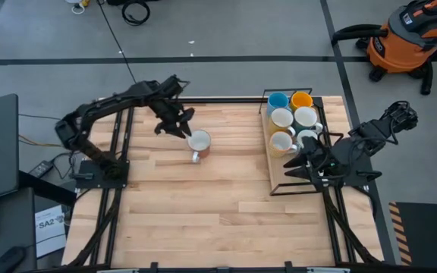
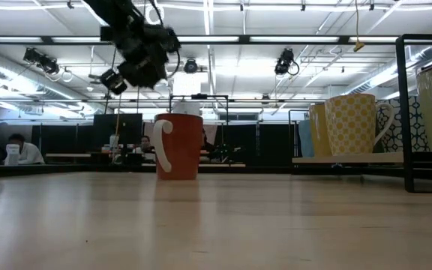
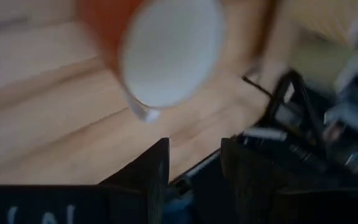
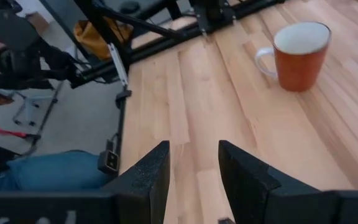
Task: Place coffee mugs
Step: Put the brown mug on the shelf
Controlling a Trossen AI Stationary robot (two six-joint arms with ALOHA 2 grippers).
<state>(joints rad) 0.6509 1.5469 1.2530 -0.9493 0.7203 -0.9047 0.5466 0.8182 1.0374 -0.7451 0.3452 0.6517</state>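
Note:
A red-orange coffee mug (image 1: 199, 142) with a white inside stands upright on its base on the wooden table, a little left of centre, its handle (image 1: 195, 158) toward the near edge. It also shows in the low view (image 2: 177, 146) and the right wrist view (image 4: 300, 55). My left gripper (image 1: 177, 123) hangs open just above and to the far left of that mug (image 3: 166, 50), clear of it. My right gripper (image 1: 290, 164) is open high above the near part of the rack at the right, with nothing between its fingers (image 4: 193, 152).
A black wire rack (image 1: 271, 186) at the table's right holds several mugs, among them a light blue one (image 1: 278, 100), an orange-yellow one (image 1: 302, 99) and white ones. Bare wood lies between the rack and the red-orange mug. People sit beyond the table (image 2: 17, 150).

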